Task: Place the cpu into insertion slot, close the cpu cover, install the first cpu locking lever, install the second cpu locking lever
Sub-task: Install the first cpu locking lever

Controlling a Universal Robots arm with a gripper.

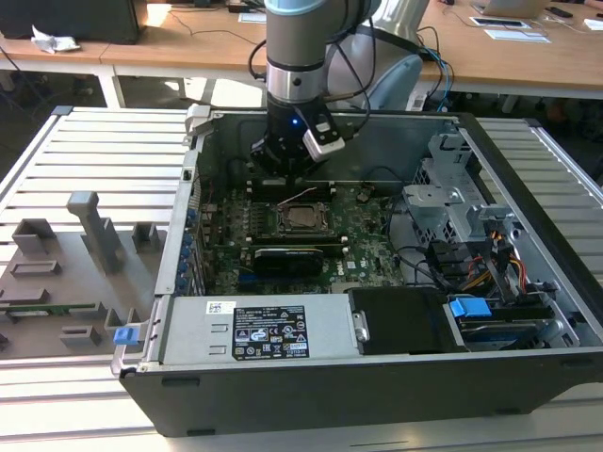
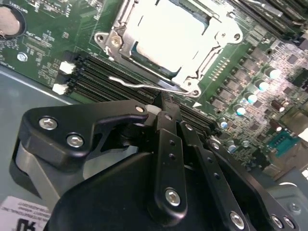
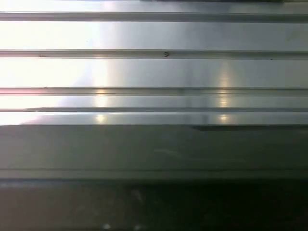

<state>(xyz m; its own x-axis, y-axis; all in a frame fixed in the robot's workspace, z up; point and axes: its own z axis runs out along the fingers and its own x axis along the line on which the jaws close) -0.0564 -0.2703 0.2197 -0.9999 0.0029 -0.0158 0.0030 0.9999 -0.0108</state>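
Inside the open computer case (image 1: 528,311), the gripper (image 2: 161,108) is hanging just beside the insertion slot (image 1: 303,218). There the cpu (image 2: 168,33) is sitting under the closed cpu cover (image 2: 207,62). The jaws are pressing together at the thin locking lever (image 2: 144,85); it may spring loose if it slips off them.

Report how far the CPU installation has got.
Done: the cpu sits in the insertion slot, with the cpu cover closed over it. In hand: the gripper is at a thin wire locking lever beside the socket, which stands raised. Left: this lever is not yet latched; whether the other one is cannot be confirmed.
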